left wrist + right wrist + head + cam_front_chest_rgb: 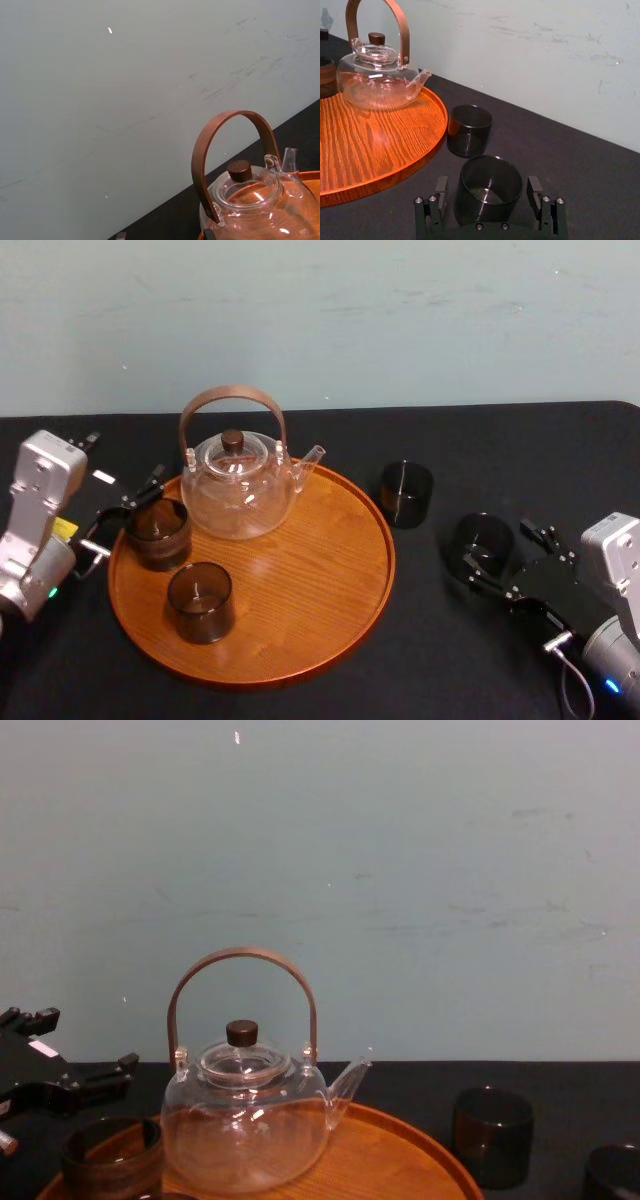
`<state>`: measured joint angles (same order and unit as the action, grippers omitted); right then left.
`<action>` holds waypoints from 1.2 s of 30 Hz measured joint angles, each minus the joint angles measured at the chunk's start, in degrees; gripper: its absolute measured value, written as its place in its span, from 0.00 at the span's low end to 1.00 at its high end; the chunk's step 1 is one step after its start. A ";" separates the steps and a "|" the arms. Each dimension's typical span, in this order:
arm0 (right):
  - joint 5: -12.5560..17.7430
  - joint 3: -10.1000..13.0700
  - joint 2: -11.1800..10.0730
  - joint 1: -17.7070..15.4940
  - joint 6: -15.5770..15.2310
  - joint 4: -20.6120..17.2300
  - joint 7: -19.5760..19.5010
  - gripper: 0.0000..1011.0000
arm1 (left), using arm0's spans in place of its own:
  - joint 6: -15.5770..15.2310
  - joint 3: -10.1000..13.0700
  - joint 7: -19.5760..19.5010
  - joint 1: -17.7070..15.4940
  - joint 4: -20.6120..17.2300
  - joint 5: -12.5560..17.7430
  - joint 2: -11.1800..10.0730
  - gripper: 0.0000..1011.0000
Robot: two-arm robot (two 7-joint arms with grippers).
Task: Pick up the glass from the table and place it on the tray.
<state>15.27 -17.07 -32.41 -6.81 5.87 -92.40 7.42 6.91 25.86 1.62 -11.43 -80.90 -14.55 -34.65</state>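
A dark smoked glass (482, 538) stands on the black table right of the tray (300, 580). My right gripper (498, 558) is open around it. In the right wrist view the glass (490, 175) sits between the two fingers (440, 187) with a thin gap on each side. A second dark glass (406, 493) stands on the table close to the tray's right rim. The round orange-brown tray holds a clear glass teapot (240, 485) and two dark glasses (158, 532) (200, 602). My left gripper (125, 515) hovers open at the tray's left edge, beside the rear glass.
The teapot's tall brown handle (240, 960) rises over the tray's back. A pale wall runs behind the table. The tray's (365, 145) front right part is bare wood. Black tabletop lies open in front of and right of the tray.
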 joint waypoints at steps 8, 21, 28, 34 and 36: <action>-0.11 0.82 1.02 -0.21 -0.15 1.24 1.04 0.99 | 0.00 0.00 0.00 0.00 0.00 0.00 0.00 0.99; -0.92 0.97 3.58 2.07 -0.97 5.41 3.68 0.99 | 0.00 0.00 0.00 0.00 0.00 0.00 0.00 0.99; -1.32 1.01 5.05 4.06 -1.35 7.98 5.30 0.99 | 0.00 0.00 0.00 0.00 0.00 0.00 0.00 0.99; -1.93 1.02 6.23 5.92 -1.80 10.19 6.64 0.99 | 0.00 0.00 0.00 0.00 0.00 0.00 0.00 0.99; -2.26 1.03 6.58 6.50 -1.97 10.72 7.08 0.99 | 0.00 0.00 0.00 0.00 0.00 0.00 0.00 0.99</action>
<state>13.01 -16.04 -25.83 -0.31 3.90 -81.68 14.50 6.91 25.86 1.62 -11.43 -80.90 -14.55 -34.65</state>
